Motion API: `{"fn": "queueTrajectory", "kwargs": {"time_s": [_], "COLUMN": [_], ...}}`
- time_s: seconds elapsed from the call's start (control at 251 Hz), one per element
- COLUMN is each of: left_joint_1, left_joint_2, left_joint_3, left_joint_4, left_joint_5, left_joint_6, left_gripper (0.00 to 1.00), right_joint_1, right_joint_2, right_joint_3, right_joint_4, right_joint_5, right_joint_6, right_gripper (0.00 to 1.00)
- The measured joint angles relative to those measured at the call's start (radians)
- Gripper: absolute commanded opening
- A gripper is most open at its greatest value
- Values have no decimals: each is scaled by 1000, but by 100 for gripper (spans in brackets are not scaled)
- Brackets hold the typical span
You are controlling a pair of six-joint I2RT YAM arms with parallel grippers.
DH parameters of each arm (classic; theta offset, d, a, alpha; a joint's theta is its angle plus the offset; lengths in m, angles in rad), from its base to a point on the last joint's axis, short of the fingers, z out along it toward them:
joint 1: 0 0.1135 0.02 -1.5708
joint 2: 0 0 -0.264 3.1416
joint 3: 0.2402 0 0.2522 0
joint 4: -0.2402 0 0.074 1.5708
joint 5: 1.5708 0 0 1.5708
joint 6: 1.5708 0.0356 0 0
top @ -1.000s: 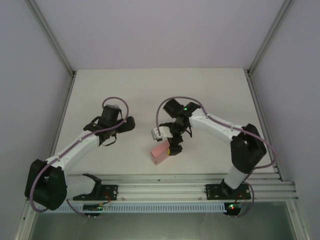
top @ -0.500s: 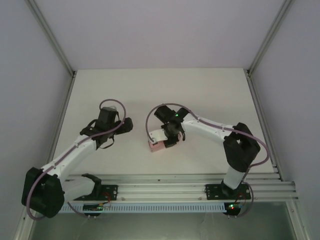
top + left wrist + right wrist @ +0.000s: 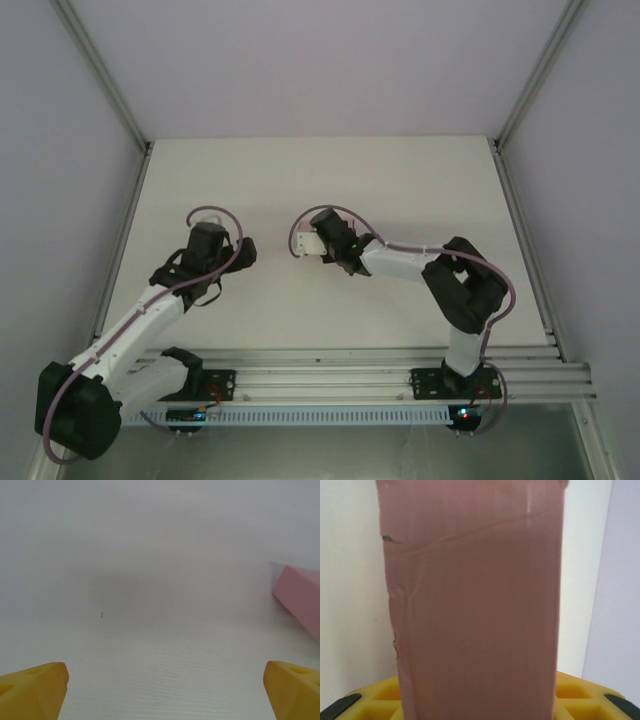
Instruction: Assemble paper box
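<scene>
The paper box (image 3: 475,605) is a plain pink card box with a few creases and nicks along its left edge. It stands upright and very close in the right wrist view, rising from between the yellow fingers (image 3: 580,695). My right gripper (image 3: 480,702) is shut on its lower end, and sits near the table's middle (image 3: 330,250). One pink corner of the box (image 3: 300,600) shows at the right edge of the left wrist view, lifted off the table. My left gripper (image 3: 168,690) is wide open with nothing between its yellow fingertips (image 3: 35,685), and hovers left of the right one (image 3: 240,255).
The white table (image 3: 400,180) is bare behind and beside both arms. Pale enclosure walls with metal corner posts (image 3: 110,90) bound it on three sides. An aluminium rail (image 3: 330,380) carrying both arm bases runs along the near edge.
My right gripper closed on the pink box and carried it from the near centre of the table towards the back. The left arm drew back slightly to the left, still open.
</scene>
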Motion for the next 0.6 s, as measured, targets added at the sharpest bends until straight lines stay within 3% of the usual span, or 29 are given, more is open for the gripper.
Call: {"fn": "queueTrajectory", "kwargs": {"time_s": [0.088,0.379,0.603], "left_joint_1": [1,3,5], "left_joint_2": [0,1,0], "left_joint_3": [0,0,1], "left_joint_4": [-5,-8,-6], "left_joint_5": [-3,-14,-87], "left_joint_6": [-3,-2,22], "left_gripper": [100,100,99], "right_joint_1": [2,23,2], "right_joint_2": [0,-133,-402], "right_joint_3": [-12,-76,-82], "right_joint_4": [-3,-168,-259], "right_joint_5": [3,-91,-176], "right_joint_6": [31,124,241], "right_gripper": [74,99,99]}}
